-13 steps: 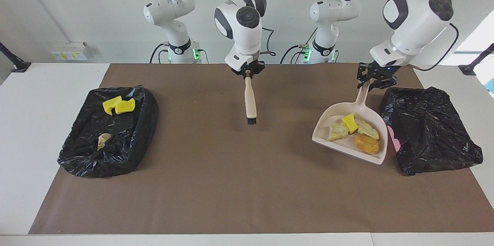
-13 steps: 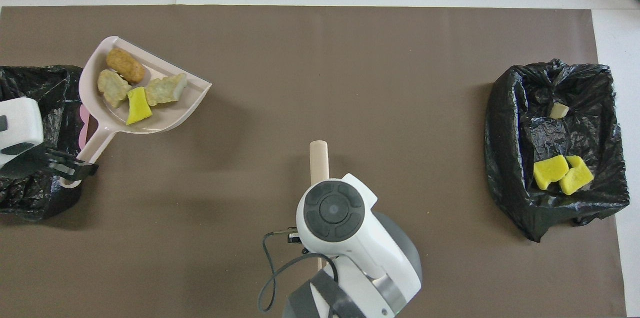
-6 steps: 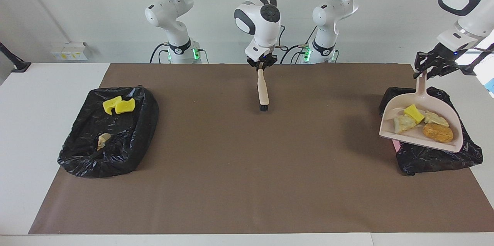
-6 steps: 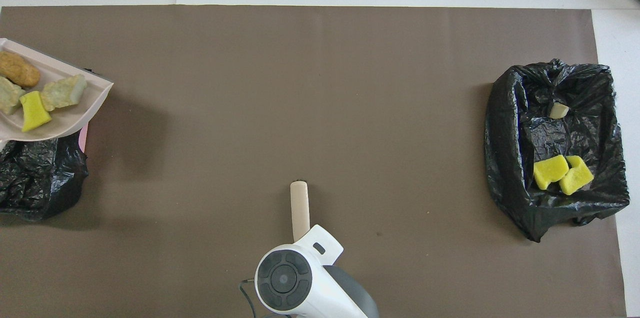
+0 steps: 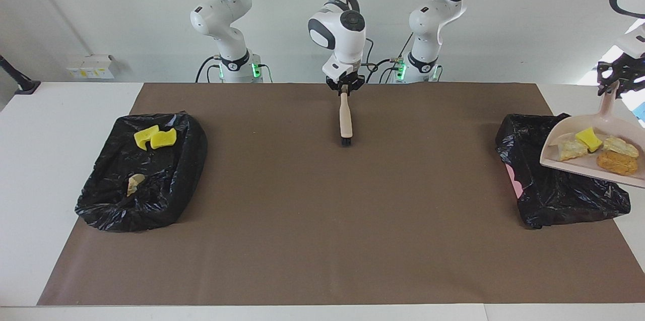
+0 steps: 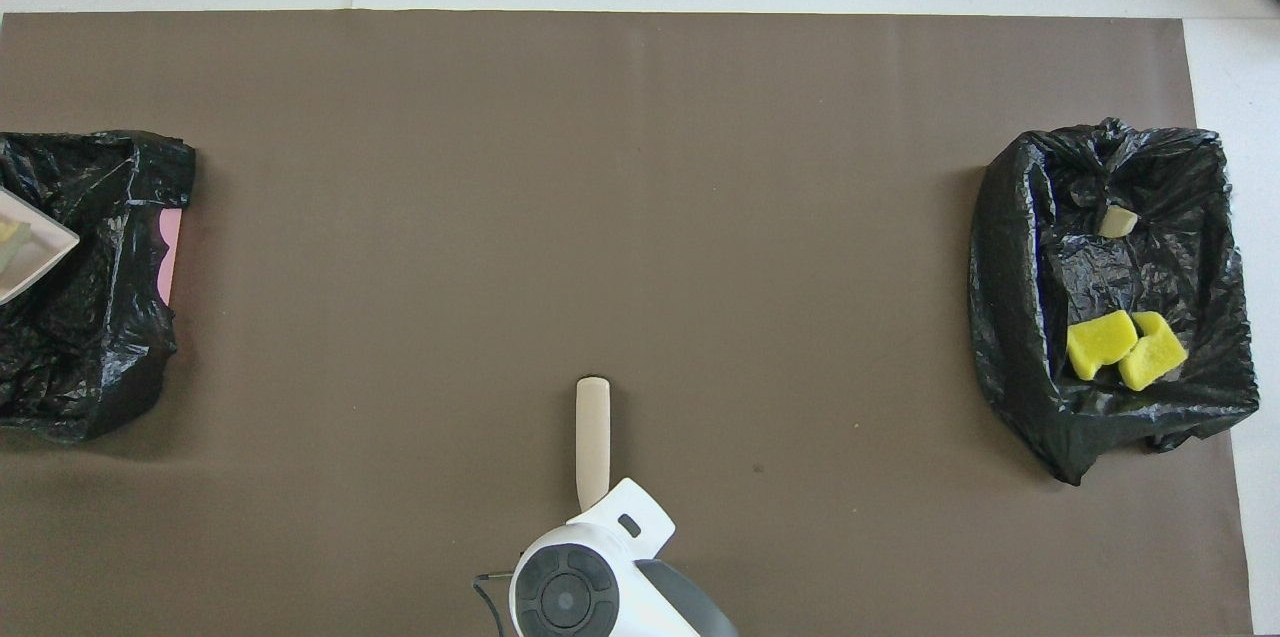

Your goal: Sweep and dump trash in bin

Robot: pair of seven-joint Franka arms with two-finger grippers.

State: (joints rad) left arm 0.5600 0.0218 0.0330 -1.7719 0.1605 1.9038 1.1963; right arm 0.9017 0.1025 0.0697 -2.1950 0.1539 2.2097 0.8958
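Facing view: a brown mat (image 5: 322, 220) covers a white table. The right gripper (image 5: 344, 85), over the middle of the mat at the robots' edge, has its fingers at the top of a brush (image 5: 345, 119) handle; whether they clamp it cannot be told. The brush points down with its black bristles at the mat. The left gripper (image 5: 615, 78) is closed on the handle of a pale dustpan (image 5: 579, 167), held in the air over the black-lined bin (image 5: 554, 195) at the left arm's end. Four scraps (image 5: 599, 147) lie in the pan. Another black-lined bin (image 5: 106, 200) at the right arm's end holds three scraps (image 5: 154, 138).

Overhead view: the brush (image 6: 592, 437) shows above the right arm's wrist; only a corner of the dustpan (image 6: 45, 247) shows over its bin (image 6: 100, 347). The second bin (image 6: 1010, 317) holds two yellow scraps (image 6: 1125, 349) and a pale one
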